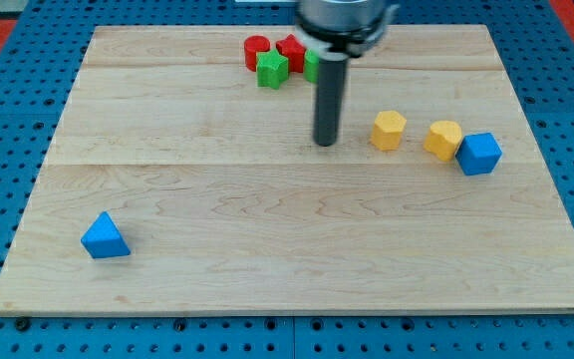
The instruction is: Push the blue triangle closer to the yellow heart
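Blue triangle [105, 237] alone bottom-left; tool tip [326, 143] grips nothing, well apart; yellow blocks [389, 130] right.

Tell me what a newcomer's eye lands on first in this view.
The dark rod comes down from the view's top, and my tip rests on the wooden board just left of two yellow blocks and a blue cube. A lone blue triangle sits far off at the view's bottom left. Red and green blocks cluster at the top, behind the rod.
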### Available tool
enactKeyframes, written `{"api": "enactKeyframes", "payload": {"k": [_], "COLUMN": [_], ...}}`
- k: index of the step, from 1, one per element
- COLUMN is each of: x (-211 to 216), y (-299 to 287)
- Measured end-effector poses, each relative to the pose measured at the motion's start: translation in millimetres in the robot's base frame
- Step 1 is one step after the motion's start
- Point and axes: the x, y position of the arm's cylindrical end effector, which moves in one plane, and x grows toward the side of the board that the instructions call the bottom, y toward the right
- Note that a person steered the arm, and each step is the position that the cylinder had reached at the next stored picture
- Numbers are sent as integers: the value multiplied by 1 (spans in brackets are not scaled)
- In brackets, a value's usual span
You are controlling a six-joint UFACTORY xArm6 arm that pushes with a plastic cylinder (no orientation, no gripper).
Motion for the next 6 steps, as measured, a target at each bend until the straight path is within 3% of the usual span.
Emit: {"api": "enactKeyframes", "payload": {"k": [2,3,4,5,6], "x": [36,93,136,136,165], "y": [-206,-251,-214,-149,-168]}}
